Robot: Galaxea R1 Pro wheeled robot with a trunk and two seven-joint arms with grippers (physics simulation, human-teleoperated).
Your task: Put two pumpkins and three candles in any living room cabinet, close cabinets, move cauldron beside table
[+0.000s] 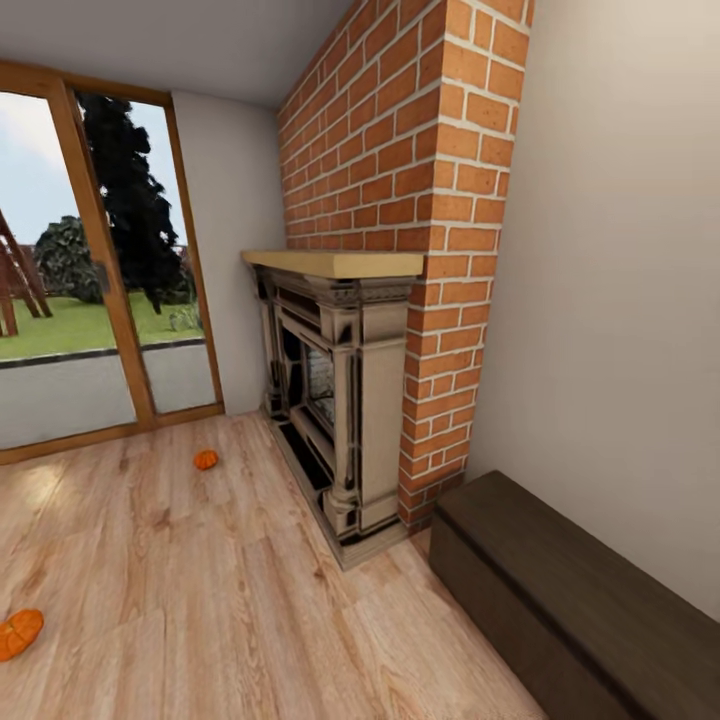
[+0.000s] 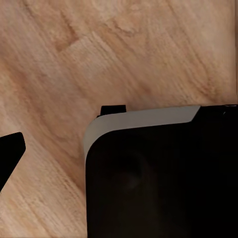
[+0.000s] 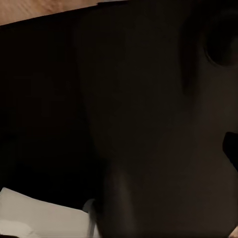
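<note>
two pumpkins lie on the light wood floor [image 1: 200,590] in the head view. one pumpkin [image 1: 205,459] sits left of centre in the frame, a small orange ribbed ball, near the lower front corner of the fireplace [image 1: 335,400] but apart from it. the flatter pumpkin [image 1: 18,632] rests at the lower left edge of the frame, partly cut off, well apart from the first.

at the lower right of the frame stands the cabinet [image 1: 570,600], long, low and dark brown, its flat top bare and its near end close beside the foot of the brick chimney [image 1: 410,180]. its front looks shut as far as can be seen. the fireplace has a pale wooden mantel and a dark opening, and the red brick rises above it to the ceiling. at the upper left a wood-framed glass door [image 1: 90,270] shows grass, trees and sky outside. a plain pale wall fills the right side.

the left wrist view looks down on wood planks, with a dark, pale-edged body of the robot [image 2: 158,173] in its lower right and a black tip at its left edge; whether the left fingers are spread or pressed together cannot be told. the right wrist view is almost all dark, so the right fingers' state cannot be told either.
</note>
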